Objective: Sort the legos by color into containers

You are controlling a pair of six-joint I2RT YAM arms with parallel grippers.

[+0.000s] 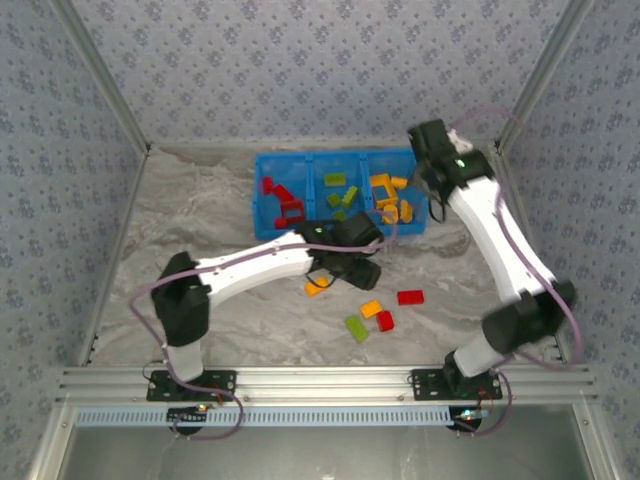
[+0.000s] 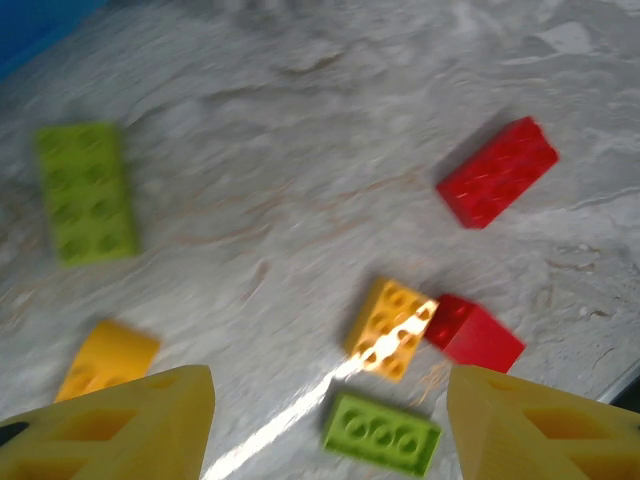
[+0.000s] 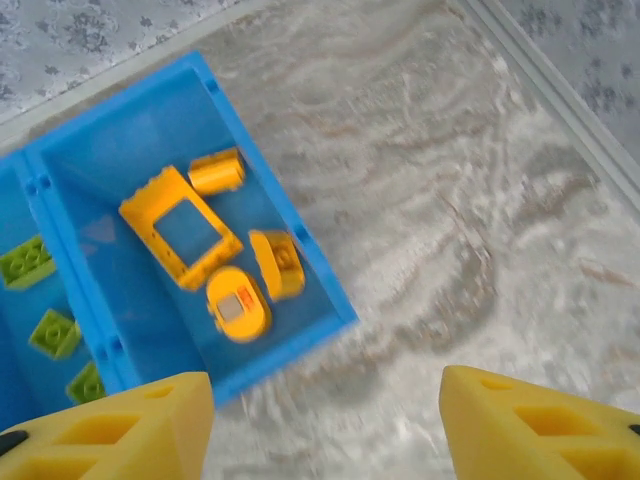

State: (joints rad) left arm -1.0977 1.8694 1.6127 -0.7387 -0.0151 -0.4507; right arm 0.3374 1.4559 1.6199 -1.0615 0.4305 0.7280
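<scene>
Right gripper, jaws apart and empty, hangs over the yellow compartment, evidently its drop point. Left gripper, also spread empty, overlooks loose legos at the middle of the table.

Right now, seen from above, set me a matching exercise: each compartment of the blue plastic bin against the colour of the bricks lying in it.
Column one:
1. left compartment of the bright blue plastic bin
2. middle compartment
3. right compartment

Column two:
a. orange-yellow plastic bricks
b. red plastic bricks
c. lime green plastic bricks

Pairs: 1-b, 2-c, 3-a.
</scene>
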